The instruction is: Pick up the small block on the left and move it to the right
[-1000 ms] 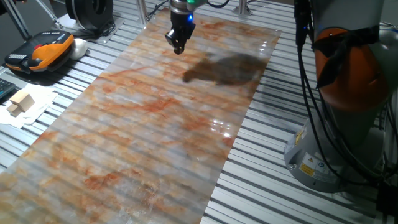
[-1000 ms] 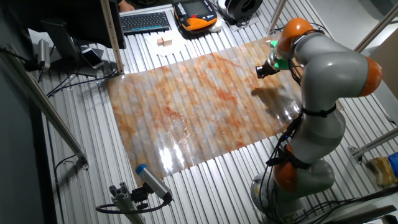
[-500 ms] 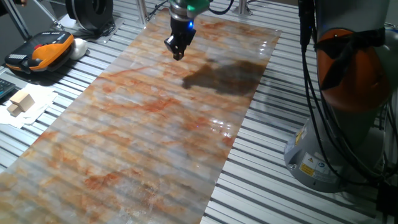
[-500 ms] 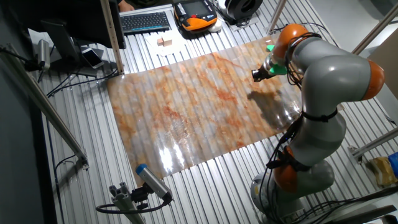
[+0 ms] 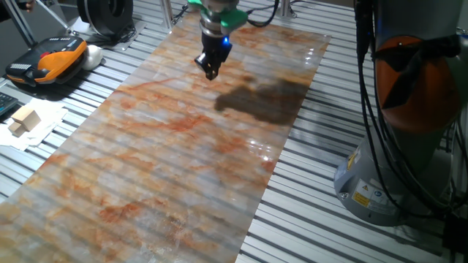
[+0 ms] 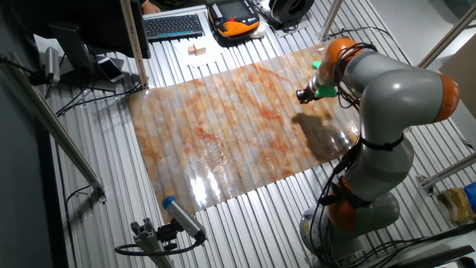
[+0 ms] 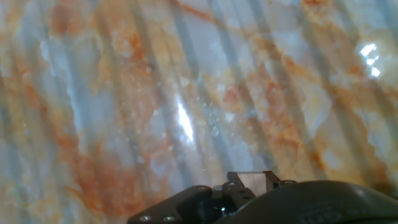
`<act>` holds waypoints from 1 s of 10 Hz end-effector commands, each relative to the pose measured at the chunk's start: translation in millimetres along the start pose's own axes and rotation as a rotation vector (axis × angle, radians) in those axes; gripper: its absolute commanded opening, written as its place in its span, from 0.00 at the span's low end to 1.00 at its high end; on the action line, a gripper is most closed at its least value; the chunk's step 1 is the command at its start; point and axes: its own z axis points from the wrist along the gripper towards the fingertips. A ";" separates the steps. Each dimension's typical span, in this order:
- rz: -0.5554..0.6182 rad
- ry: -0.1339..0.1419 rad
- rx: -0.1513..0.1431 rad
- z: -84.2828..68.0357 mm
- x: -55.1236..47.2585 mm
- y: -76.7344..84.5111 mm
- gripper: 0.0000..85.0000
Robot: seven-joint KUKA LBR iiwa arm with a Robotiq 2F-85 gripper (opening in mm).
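The small block shows as a small pale piece at the bottom of the hand view. My gripper [image 5: 210, 71] hangs some way above the far end of the marbled orange-grey sheet [image 5: 175, 161], its fingers drawn together to a narrow tip. The small block appears to be held between them. In the other fixed view the gripper [image 6: 300, 95] is over the sheet's upper right part, beside its dark shadow [image 6: 321, 134]. The hand view also shows the glossy marbled sheet [image 7: 186, 93] below and the dark housing of the hand [image 7: 280, 202] along the bottom edge.
Larger pale wooden blocks [image 5: 24, 120] lie on white paper off the sheet's left side. An orange-black pendant [image 5: 47, 58] and a keyboard [image 6: 173, 26] lie beyond them. The arm's grey-orange base [image 5: 409, 109] with cables stands to the right of the sheet.
The gripper has moved a short way along the sheet away from its far end, toward the middle, staying some way above the surface. Its shadow has shifted with it.
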 end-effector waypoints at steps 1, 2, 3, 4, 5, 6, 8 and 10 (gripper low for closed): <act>0.001 0.001 0.002 0.3 2.7 0.7 0.00; 0.000 0.003 0.012 0.7 4.7 0.7 0.00; -0.009 0.008 0.011 0.8 4.4 -0.2 0.00; -0.011 0.009 0.009 0.7 4.0 -0.4 0.00; -0.012 0.009 0.009 0.6 4.0 -0.5 0.00; -0.014 0.009 0.010 0.5 4.2 -0.4 0.00; -0.020 0.005 0.007 0.6 4.2 -0.4 0.00; -0.026 -0.001 0.014 0.6 4.2 -0.4 0.00</act>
